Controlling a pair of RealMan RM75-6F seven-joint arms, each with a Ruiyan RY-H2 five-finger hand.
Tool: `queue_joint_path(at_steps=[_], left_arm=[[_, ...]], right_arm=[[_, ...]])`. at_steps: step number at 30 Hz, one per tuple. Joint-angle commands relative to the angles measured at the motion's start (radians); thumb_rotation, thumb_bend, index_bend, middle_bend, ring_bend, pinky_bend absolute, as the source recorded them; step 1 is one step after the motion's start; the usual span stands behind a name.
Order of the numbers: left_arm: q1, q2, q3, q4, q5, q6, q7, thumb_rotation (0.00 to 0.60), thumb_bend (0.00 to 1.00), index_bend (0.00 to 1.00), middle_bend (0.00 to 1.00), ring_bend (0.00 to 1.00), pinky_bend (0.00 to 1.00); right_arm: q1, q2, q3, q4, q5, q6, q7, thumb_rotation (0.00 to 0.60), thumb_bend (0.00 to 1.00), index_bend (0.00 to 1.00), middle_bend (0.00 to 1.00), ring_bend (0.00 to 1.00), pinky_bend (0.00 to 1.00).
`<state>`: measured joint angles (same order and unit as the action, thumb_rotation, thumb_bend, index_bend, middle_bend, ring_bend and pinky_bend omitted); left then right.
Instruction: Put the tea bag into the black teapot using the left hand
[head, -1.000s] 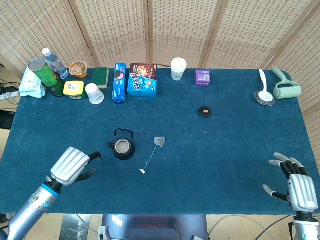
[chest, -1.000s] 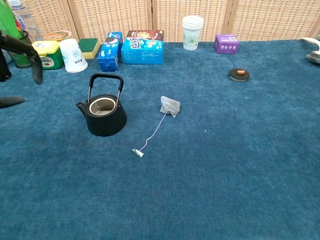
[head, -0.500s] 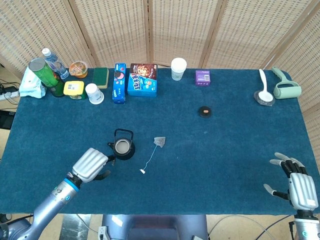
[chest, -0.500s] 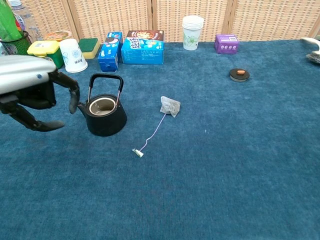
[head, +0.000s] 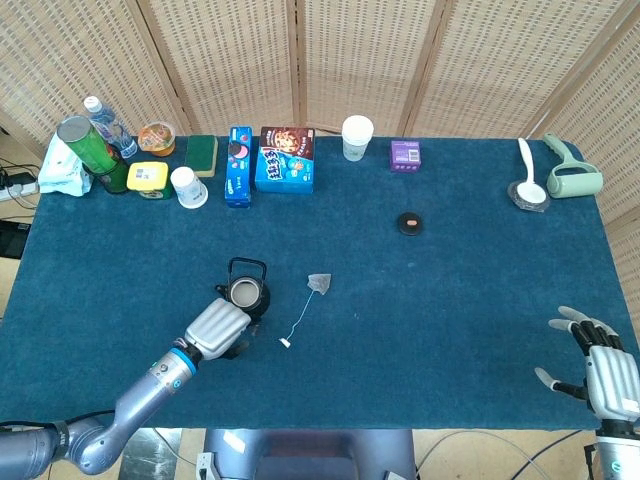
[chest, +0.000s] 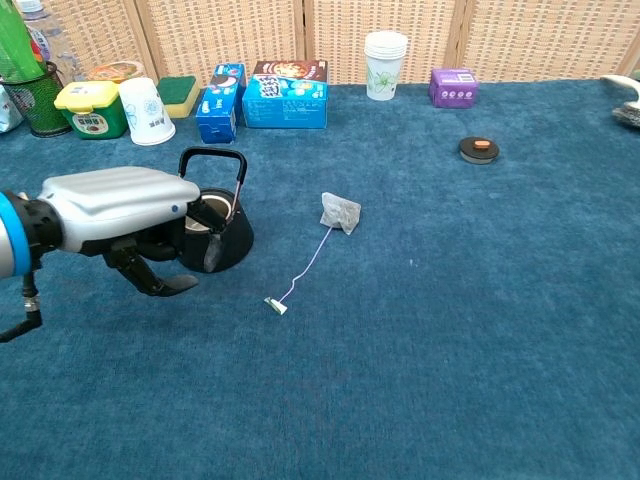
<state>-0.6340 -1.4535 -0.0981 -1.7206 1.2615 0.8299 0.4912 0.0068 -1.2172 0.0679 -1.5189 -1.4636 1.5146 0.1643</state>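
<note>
Tea bag (head: 320, 284) lies on open blue worktop (head: 450, 300), string trailing toward me. My left robot hand (chest: 125, 215) hovers empty, fingers loosely curled, beside the black teapot (head: 245, 291). My right robot hand (head: 598, 372) hovers spread open near the worktop's edge.

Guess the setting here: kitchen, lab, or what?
Likely a lab-style tabletop test setup, not a kitchen: blue cloth-covered table, woven folding screens as backdrop, and assorted snack boxes and paper cups lined along the far edge.

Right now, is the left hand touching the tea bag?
Apart. The chest view shows bare blue cloth between the left hand by the teapot and the tea bag.
</note>
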Motion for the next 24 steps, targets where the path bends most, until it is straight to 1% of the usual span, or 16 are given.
queue_joint_path(at_steps=[1,6,10,18,24], left_arm=[[-0.027,-0.029,-0.001,0.021,-0.037,-0.018,0.031,0.6,0.44,0.49,1.0,0.96,0.89],[-0.059,-0.066,-0.003,0.039,-0.085,-0.025,0.063,0.6,0.44,0.49,1.0,0.96,0.89],[-0.08,-0.088,-0.004,0.046,-0.111,-0.025,0.075,0.6,0.41,0.49,1.0,0.96,0.89],[-0.112,-0.121,0.005,0.059,-0.136,-0.017,0.089,0.6,0.38,0.49,1.0,0.96,0.89],[-0.132,-0.143,0.01,0.072,-0.156,-0.007,0.097,0.6,0.38,0.49,1.0,0.96,0.89]], right_arm=[[-0.003,0.002,0.0,0.004,0.004,-0.002,0.009,0.6,0.03,0.31,0.22,0.24,0.18],[-0.004,0.001,0.003,0.019,0.012,-0.007,0.024,0.6,0.03,0.31,0.22,0.24,0.18],[-0.007,0.002,0.004,0.028,0.017,-0.008,0.035,0.6,0.03,0.31,0.22,0.24,0.18],[-0.01,0.006,0.008,0.029,0.024,-0.009,0.039,0.6,0.03,0.31,0.22,0.24,0.18],[-0.013,0.005,0.01,0.035,0.027,-0.008,0.046,0.6,0.03,0.31,0.22,0.24,0.18]])
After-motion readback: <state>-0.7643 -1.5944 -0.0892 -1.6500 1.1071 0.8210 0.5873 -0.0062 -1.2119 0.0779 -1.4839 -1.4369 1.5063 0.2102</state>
